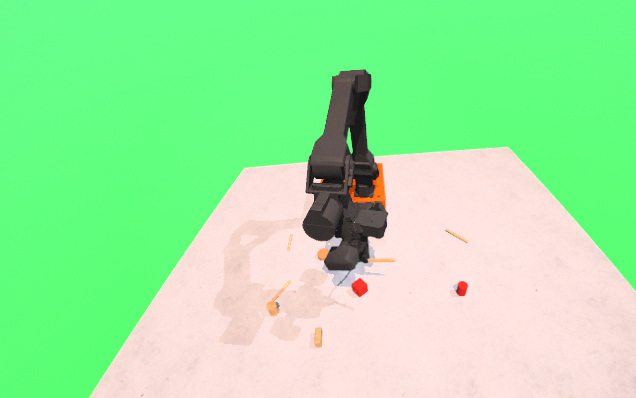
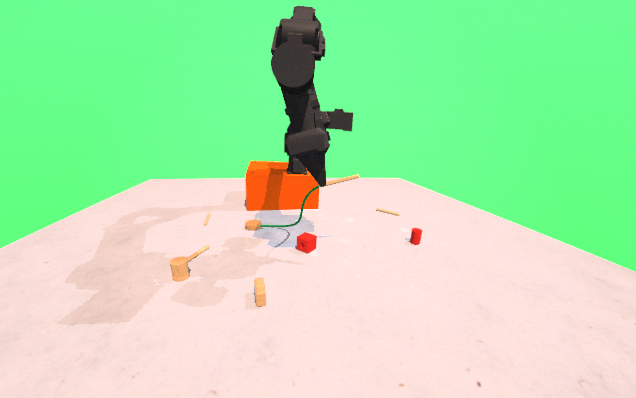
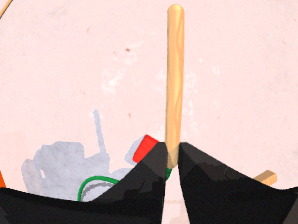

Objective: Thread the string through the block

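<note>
My gripper [image 2: 323, 184] [image 3: 170, 149] is shut on the string's wooden stick [image 1: 382, 260] [image 2: 343, 180] [image 3: 175, 75], at its string end, and holds it above the table. The stick's free end points right in the top and exterior views. The green string [image 2: 301, 212] [image 3: 95, 178] hangs from the stick and runs to the round wooden button [image 1: 323, 254] [image 2: 253, 225] on the table. The red block [image 1: 359, 287] [image 2: 306, 242] [image 3: 145, 148] stands on the table, in front of the gripper in the top and exterior views. Its hole [image 2: 302, 244] shows as a dark spot. No string passes through it.
A wooden mallet [image 1: 272, 308] [image 2: 180, 269] and a small wooden piece [image 1: 318, 337] [image 2: 260, 292] [image 3: 266, 178] are nearer the cameras. A red cylinder [image 1: 462, 288] [image 2: 416, 236] is at right. Loose sticks lie at left [image 1: 290, 242] and right [image 1: 456, 236]. The orange base [image 2: 280, 192] is behind.
</note>
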You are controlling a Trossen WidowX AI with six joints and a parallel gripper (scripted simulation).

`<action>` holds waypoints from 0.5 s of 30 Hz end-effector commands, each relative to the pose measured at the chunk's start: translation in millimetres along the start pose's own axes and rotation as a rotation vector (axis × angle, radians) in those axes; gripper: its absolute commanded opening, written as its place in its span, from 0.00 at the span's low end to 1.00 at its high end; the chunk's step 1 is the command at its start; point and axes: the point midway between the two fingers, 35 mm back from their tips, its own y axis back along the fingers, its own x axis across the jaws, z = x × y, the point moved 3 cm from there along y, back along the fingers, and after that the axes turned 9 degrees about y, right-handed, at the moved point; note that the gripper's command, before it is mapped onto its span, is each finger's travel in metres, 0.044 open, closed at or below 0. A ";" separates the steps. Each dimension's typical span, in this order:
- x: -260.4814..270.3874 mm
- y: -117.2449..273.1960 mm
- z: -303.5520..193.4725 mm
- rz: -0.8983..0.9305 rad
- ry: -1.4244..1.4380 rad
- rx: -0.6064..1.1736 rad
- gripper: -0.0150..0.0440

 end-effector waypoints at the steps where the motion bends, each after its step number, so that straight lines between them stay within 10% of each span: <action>1: -8.7 3.3 -5.3 0.010 0.057 -0.006 0.25; 15: -27.2 6.1 -22.2 0.054 0.208 -0.022 0.25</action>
